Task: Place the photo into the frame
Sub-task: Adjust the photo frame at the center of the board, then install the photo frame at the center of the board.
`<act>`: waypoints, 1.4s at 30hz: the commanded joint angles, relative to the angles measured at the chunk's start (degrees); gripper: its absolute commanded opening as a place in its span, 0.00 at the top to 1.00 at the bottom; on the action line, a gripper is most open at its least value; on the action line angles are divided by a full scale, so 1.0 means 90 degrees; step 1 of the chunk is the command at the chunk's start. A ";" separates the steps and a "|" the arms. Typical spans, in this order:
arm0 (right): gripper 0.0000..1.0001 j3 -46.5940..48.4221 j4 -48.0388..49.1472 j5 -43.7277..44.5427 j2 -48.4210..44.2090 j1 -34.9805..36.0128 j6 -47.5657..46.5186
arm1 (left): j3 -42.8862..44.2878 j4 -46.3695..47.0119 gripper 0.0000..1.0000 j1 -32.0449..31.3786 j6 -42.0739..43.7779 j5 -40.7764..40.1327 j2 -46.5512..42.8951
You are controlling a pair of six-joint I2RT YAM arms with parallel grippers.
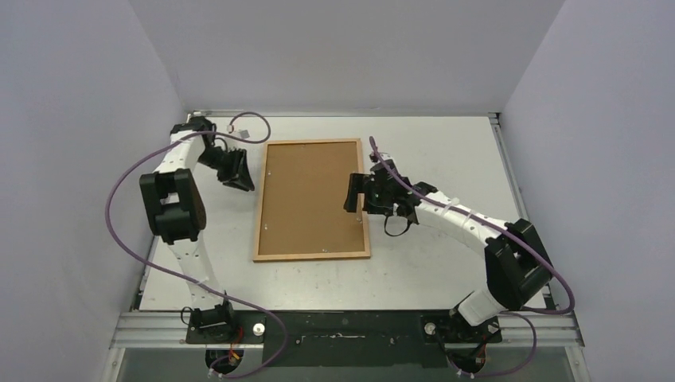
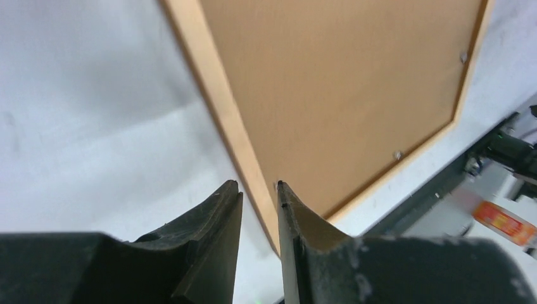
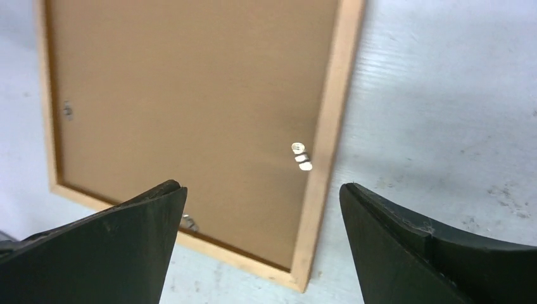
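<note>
The frame (image 1: 259, 199) lies flat on the table with its back up, showing a light wooden rim around the brown fibreboard backing sheet (image 1: 310, 199). The photo is hidden. My left gripper (image 1: 239, 171) hovers at the frame's left edge near its middle. In the left wrist view the gripper (image 2: 258, 185) has its jaws a narrow gap apart and empty, with the rim (image 2: 215, 95) running below. My right gripper (image 1: 356, 195) is wide open over the frame's right edge. In the right wrist view the gripper (image 3: 263, 188) is above the rim (image 3: 329, 126) and the backing (image 3: 190, 95).
Small metal tabs sit along the backing's edges (image 3: 301, 156) (image 2: 398, 154). The white table (image 1: 446, 151) is walled on three sides. A black rail (image 1: 342, 326) with the arm bases runs along the near edge. Purple cables loop beside the left arm (image 1: 119, 207).
</note>
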 commanded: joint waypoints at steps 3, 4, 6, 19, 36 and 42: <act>0.05 0.0775 -0.0116 -0.0318 0.0245 0.0888 -0.0372 | -0.1758 -0.0253 0.74 0.0447 0.0520 0.0621 -0.1246; 0.06 0.0903 -0.0116 -0.0516 0.0453 0.0994 -0.0404 | -0.2017 -0.0092 0.74 0.0420 0.0457 0.0625 -0.1303; 0.07 0.1140 -0.0102 -0.0887 0.0815 0.1198 -0.0512 | -0.2390 0.0145 0.74 0.0353 0.0360 0.0624 -0.1330; 0.13 0.1246 -0.0059 -0.1962 0.1603 0.1641 -0.0685 | -0.2827 0.0534 0.92 0.0298 0.0269 0.0764 -0.1045; 0.17 0.0754 0.0228 -0.2306 0.1738 0.1853 -0.0385 | -0.3330 0.0922 1.00 0.0195 0.0242 0.0579 -0.1157; 0.17 0.0666 0.0397 -0.2448 0.1785 0.1913 -0.0266 | -0.3373 0.0961 1.00 0.0177 0.0194 0.0617 -0.1207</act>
